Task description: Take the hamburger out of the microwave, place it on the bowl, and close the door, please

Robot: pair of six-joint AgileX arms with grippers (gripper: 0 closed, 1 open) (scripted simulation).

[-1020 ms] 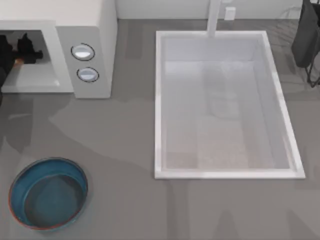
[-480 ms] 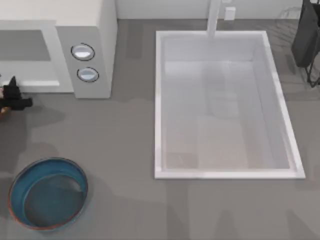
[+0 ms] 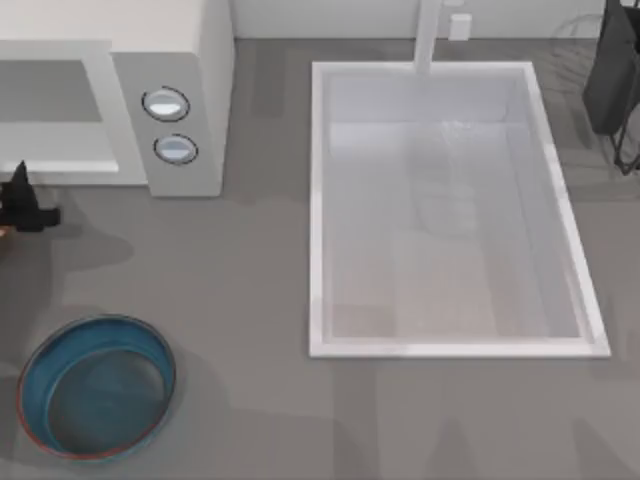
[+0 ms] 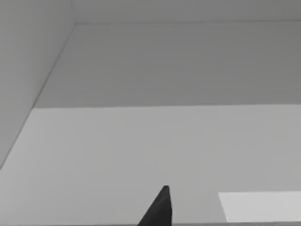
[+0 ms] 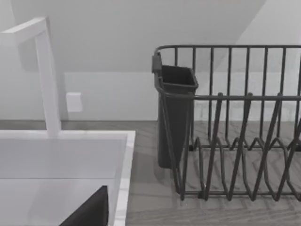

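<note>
Top view showed the left claw (image 3: 25, 210) outside the microwave (image 3: 170, 90) (grip state unclear), bowl (image 3: 97, 387) empty near the counter's front-left corner; placing and door-closing remained.

Left gripper (image 3: 22, 205) hovers at table's left edge.

Grey countertop (image 3: 250, 280) all around me, big white sink (image 3: 450, 210) sunk into it with a white faucet (image 5: 44, 70), dark wire dish rack (image 5: 235, 122) beside it, plain pale wall (image 5: 141, 28) behind.
</note>
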